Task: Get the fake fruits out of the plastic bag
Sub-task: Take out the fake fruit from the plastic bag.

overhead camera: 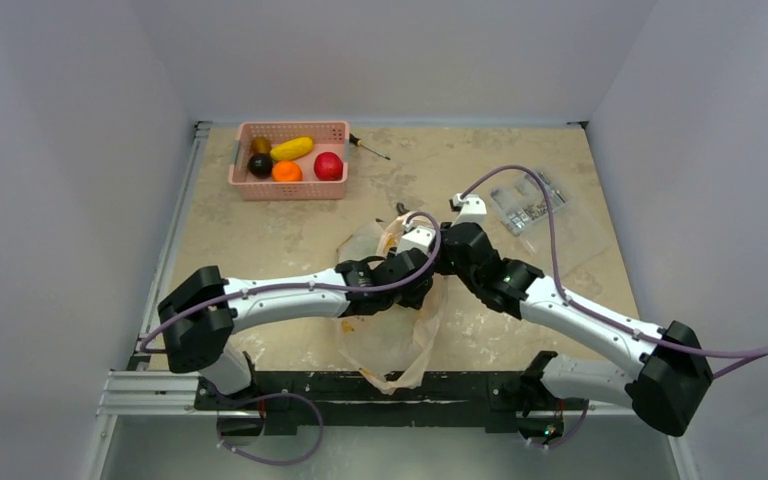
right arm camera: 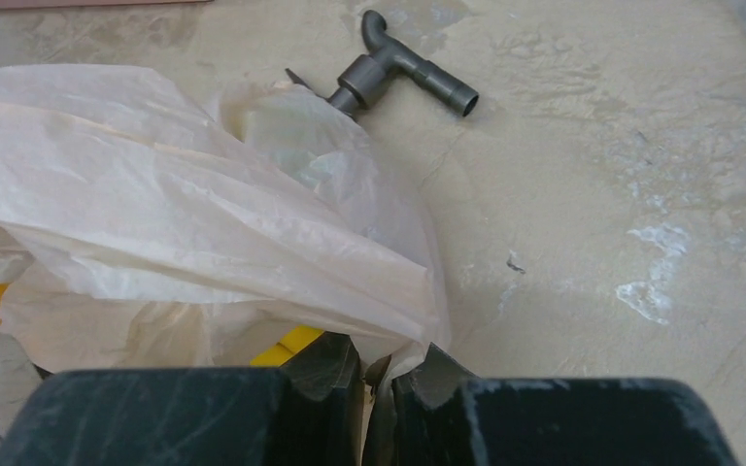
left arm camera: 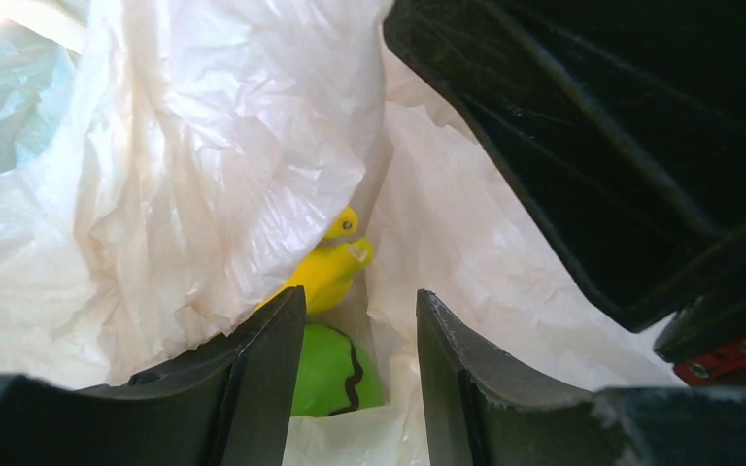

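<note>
Well, far left, the pink basket (overhead camera: 290, 192) holds a banana (overhead camera: 292, 149), an orange ball (overhead camera: 287, 171), a red apple (overhead camera: 328, 166) and two dark fruits (overhead camera: 260, 165). Next, the left jaws stand open inside the bag (overhead camera: 392, 345), which lies in the middle of the surface (overhead camera: 460, 170). Just ahead of them sit a green striped ball (left arm camera: 335, 374) and, behind it, a yellow banana bunch (left arm camera: 325, 277). Both look light, hard and smooth, so likely to slip. The ball probably wants gripping across its widest part. The bag is thin, limp film that will likely drag along unless pinned. The right jaws are closed on a fold of its rim. Further right lies a clear packet (overhead camera: 530, 210).
</note>
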Motion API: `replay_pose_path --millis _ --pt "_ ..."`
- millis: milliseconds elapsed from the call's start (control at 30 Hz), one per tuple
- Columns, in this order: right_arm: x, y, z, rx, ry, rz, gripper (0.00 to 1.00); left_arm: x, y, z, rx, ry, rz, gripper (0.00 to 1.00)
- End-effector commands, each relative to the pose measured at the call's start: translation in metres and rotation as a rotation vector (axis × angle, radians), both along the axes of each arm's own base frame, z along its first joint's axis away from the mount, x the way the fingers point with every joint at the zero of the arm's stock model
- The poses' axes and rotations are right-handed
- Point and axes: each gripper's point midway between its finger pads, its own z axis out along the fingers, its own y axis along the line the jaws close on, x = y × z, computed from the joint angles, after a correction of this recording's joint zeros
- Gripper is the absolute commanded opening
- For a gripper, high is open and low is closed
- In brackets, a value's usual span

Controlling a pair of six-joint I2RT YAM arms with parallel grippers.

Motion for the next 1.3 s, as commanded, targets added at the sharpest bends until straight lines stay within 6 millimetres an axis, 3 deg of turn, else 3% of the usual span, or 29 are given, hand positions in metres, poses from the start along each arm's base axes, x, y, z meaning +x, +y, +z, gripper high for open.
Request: replay_pose_path --millis 0,267,467,567,767,1067,1267 --pt "-0.010 0.022 0.019 0.142 -0.004 0.054 0.09 0.024 -0.020 0.012 0.004 -0.086 0.011 0.46" --pt "-0.009 0.011 0.014 0.148 0.007 0.028 0.08 0.034 -0.022 -0.012 0.104 -0.103 0.018 0.44" --pt "-0.007 -0.002 0.004 0.153 0.024 0.003 0.08 0.033 -0.021 -0.019 0.124 -0.103 0.013 0.28" --pt "-0.004 -0.009 -0.001 0.165 0.037 -0.005 0.07 0.031 -0.017 -0.011 0.123 -0.120 0.015 0.18" --pt "0.000 -0.017 -0.005 0.182 0.046 -0.001 0.06 0.021 -0.003 0.020 0.105 -0.157 0.011 0.01" --pt "0.002 -0.014 0.000 0.200 0.038 0.012 0.03 -0.004 0.015 0.092 -0.110 -0.170 -0.035 0.00" --pt "0.003 -0.014 0.004 0.198 0.033 0.015 0.01 -0.040 0.019 0.135 -0.319 -0.109 -0.149 0.00"
